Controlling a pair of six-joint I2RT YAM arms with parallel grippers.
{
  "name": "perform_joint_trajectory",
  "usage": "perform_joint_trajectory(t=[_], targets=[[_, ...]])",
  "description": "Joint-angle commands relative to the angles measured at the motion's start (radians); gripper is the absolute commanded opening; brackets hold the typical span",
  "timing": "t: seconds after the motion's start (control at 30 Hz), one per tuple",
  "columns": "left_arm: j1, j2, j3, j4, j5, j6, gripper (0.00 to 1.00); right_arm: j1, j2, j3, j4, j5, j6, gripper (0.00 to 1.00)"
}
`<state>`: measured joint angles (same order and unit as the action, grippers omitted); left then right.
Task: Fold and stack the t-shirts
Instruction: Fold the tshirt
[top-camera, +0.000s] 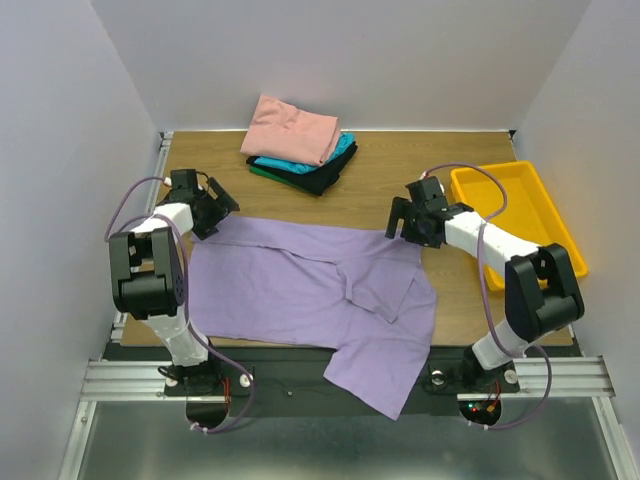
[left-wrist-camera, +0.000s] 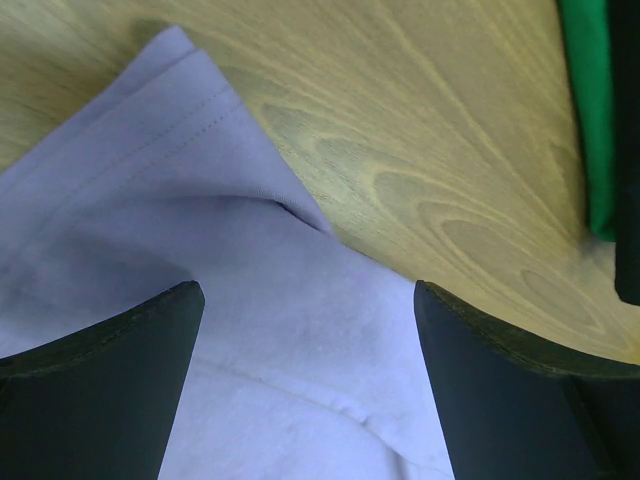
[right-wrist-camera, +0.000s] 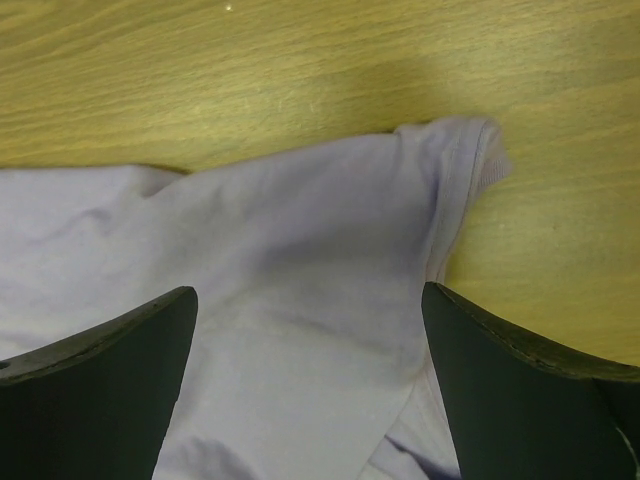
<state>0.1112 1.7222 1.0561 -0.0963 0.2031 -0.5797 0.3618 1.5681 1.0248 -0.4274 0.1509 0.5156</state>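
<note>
A light purple t-shirt (top-camera: 310, 290) lies spread on the wooden table, one part hanging over the near edge. My left gripper (top-camera: 212, 215) is open just above its far left corner (left-wrist-camera: 200, 200). My right gripper (top-camera: 405, 228) is open just above its far right corner (right-wrist-camera: 440, 160). Purple cloth lies between each pair of fingers. A stack of folded t-shirts stands at the back: salmon-pink (top-camera: 292, 128) on top, then teal (top-camera: 335, 153), black (top-camera: 318, 180) and green (top-camera: 265, 172). The green shirt's edge (left-wrist-camera: 598, 120) shows in the left wrist view.
A yellow plastic tray (top-camera: 525, 215) stands on the table (top-camera: 400, 160) at the right, behind my right arm. Grey walls close in the table on three sides.
</note>
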Motion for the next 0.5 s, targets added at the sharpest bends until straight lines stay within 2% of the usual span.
perform_joint_trajectory(t=[0.0,0.23,0.47], targets=[[-0.005,0.039,0.044,0.059,0.044,0.027,0.98,-0.037,0.053,0.018,0.093,-0.062,-0.026,1.0],[-0.005,0.1,0.041,0.076,0.039,0.023,0.98,-0.099,0.191,0.043,0.134,-0.106,-0.049,1.0],[-0.005,0.099,0.041,0.086,0.033,0.009,0.98,-0.176,0.308,0.07,0.154,-0.139,-0.058,0.99]])
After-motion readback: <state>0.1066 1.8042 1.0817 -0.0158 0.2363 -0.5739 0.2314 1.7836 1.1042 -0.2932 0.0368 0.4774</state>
